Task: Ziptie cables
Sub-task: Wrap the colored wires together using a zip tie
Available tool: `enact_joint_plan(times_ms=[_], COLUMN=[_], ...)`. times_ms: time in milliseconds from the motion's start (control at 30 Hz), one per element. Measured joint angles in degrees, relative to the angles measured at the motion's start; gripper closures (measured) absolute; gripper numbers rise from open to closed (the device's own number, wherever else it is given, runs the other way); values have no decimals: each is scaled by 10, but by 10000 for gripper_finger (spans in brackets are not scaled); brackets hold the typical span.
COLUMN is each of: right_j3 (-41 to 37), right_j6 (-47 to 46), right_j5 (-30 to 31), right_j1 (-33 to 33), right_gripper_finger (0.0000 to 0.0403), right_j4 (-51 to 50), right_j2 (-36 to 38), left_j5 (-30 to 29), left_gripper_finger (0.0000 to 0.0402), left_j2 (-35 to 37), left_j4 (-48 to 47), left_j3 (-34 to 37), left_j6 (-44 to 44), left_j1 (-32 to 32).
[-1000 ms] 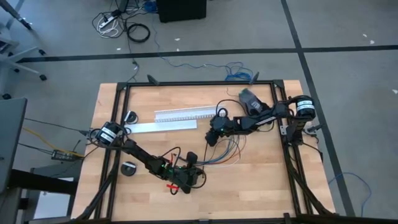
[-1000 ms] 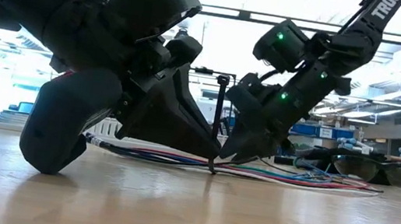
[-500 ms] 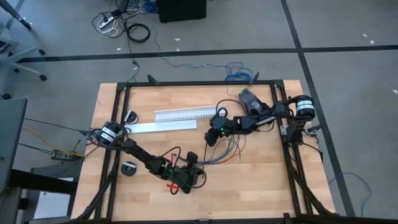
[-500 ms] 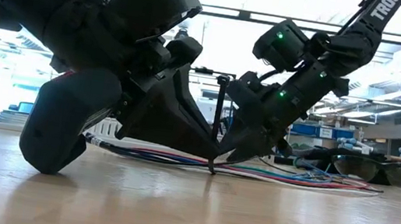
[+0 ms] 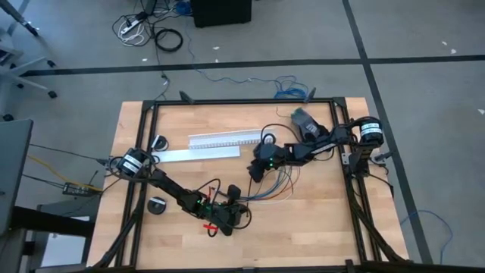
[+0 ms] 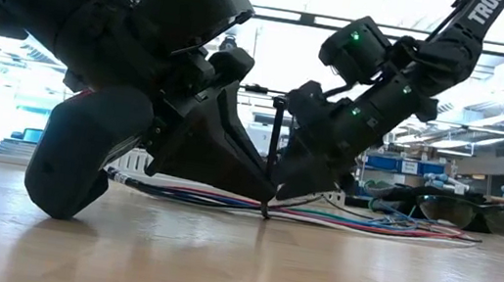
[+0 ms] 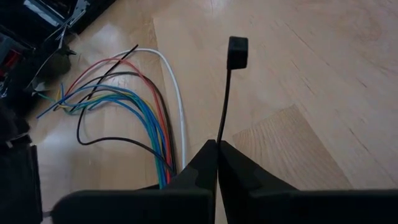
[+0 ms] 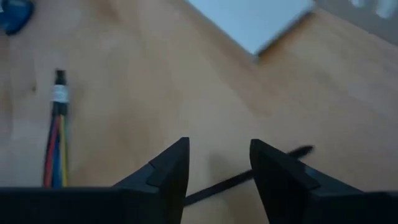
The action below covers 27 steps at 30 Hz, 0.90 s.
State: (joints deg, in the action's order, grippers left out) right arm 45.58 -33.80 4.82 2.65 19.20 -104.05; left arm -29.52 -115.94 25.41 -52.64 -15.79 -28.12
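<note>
The ziptie [image 6: 273, 154] stands upright as a thin black strip, its square head [image 7: 237, 53] at the top. My left gripper [image 6: 269, 198] is shut on it low over the table's near middle [image 5: 236, 210]. The cables [image 7: 143, 118], thin wires in blue, red, white and black, lie curved on the wood [image 5: 276, 182] between the two arms. My right gripper [image 8: 217, 146] hovers open just beyond the ziptie [image 6: 297, 189], touching nothing. The thin black strand [image 8: 249, 174] seen past its fingers is the upright ziptie, held by my left gripper. My left gripper pinches the ziptie's strip low down [image 7: 219, 134] between its two fingertips. The fingers slant down toward the table and lie across the strip. The ziptie rises upright above them, and its lower end [image 6: 267, 212] reaches the tabletop.
A long white slotted channel [image 5: 223, 139] and a flat white strip [image 5: 201, 154] lie toward the far left. Two small dark round pieces [image 5: 155, 205] [image 5: 159, 142] sit near the left arm. A black frame [image 5: 242, 101] borders the table.
My right gripper has tipped at the wrist and swung a little toward the table's left, closer to the upright ziptie. My left gripper and the ziptie have kept still.
</note>
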Motion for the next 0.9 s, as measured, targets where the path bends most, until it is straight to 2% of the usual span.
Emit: enact_joint_plan(times_ms=[133,233,367,467,733,900], right_j3=[0,0,0,0,0,-10], right_j6=[42,34,19,11,17,18], right_j5=[5,2,-61,-66,-10,26], right_j1=[0,-1,-3,-17,-88,-91], right_gripper_finger=[239,239,237,238,260,279], right_j4=[4,12,12,12,1,-43], right_j2=[0,0,0,0,3,36], left_j5=[-3,-8,-15,-25,-28,-29], left_gripper_finger=[401,402,401,402,401,402], left_j2=[0,0,0,0,0,0], left_j4=[0,4,8,9,19,19], left_j3=[0,1,2,1,2,1], left_j6=[1,8,12,13,11,10], left_j1=[0,0,0,0,0,0])
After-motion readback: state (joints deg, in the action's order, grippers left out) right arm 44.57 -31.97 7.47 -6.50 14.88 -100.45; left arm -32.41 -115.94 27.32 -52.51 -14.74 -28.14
